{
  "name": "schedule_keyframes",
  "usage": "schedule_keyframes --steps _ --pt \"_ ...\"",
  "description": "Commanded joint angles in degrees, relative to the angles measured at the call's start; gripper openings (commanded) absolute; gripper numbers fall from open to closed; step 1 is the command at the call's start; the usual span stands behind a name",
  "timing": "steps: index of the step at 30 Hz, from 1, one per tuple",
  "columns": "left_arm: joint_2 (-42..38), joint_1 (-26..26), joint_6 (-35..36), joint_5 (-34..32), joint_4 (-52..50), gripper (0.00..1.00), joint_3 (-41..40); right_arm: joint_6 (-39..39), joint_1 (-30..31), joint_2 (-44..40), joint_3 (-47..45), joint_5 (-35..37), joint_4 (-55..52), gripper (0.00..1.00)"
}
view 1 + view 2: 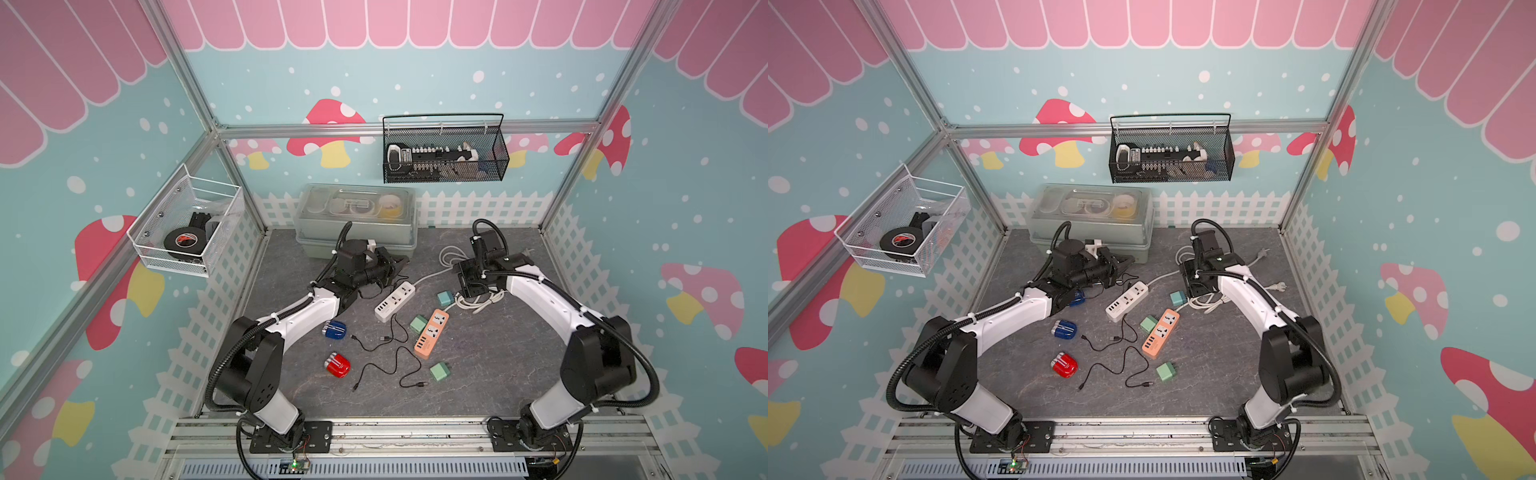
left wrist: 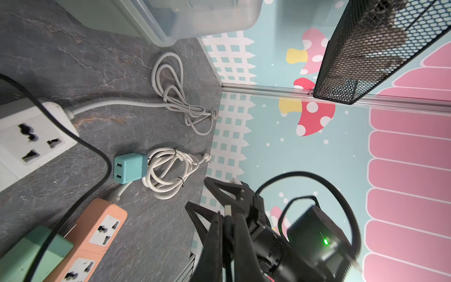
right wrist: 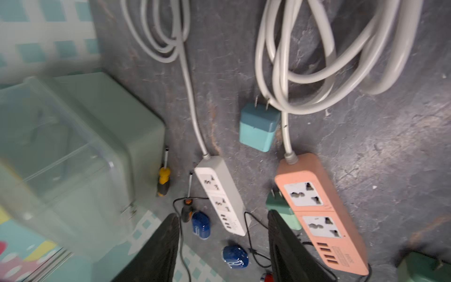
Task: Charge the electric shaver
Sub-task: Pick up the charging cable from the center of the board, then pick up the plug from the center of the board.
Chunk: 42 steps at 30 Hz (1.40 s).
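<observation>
Under the left forearm, a blue shaver [image 1: 1077,298] sits back from the left pincer [image 1: 1128,260], pinched shut on a USB plug [image 2: 228,210]; right pincer [image 3: 222,214] gapes empty

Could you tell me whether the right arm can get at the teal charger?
Probably yes: the right pincer is open nearby, and the teal charger lies uncovered beside a coiled white cord.
</observation>
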Motion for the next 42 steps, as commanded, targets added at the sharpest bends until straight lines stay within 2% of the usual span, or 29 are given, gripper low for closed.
schedule_keyframes --steps 1,7,14,19,34,42 --pt "-2.6 0.1 -0.3 -1.7 0.6 0.00 -1.5 -1.0 0.2 5.1 5.5 1.8 -7.3 0.57" --pt "-3.8 0.1 -0.3 -1.5 -0.2 0.00 -2.7 1.7 0.2 15.1 11.7 0.0 -8.6 0.63" --pt "-4.1 0.1 -0.5 -1.1 -0.3 0.00 -3.1 5.0 0.4 19.3 12.1 -1.6 -8.4 0.68" --pt "-3.8 0.1 -0.7 -0.9 -0.4 0.00 -2.8 6.5 0.4 21.3 12.0 -2.1 -7.3 0.68" --pt "-3.5 0.1 -0.8 -1.0 -0.9 0.00 -1.9 7.5 0.4 25.9 13.5 -0.6 -7.2 0.59" --pt "-3.3 0.1 -0.9 -0.9 -0.7 0.00 -1.3 7.2 0.4 26.6 12.3 -0.1 -7.9 0.49"
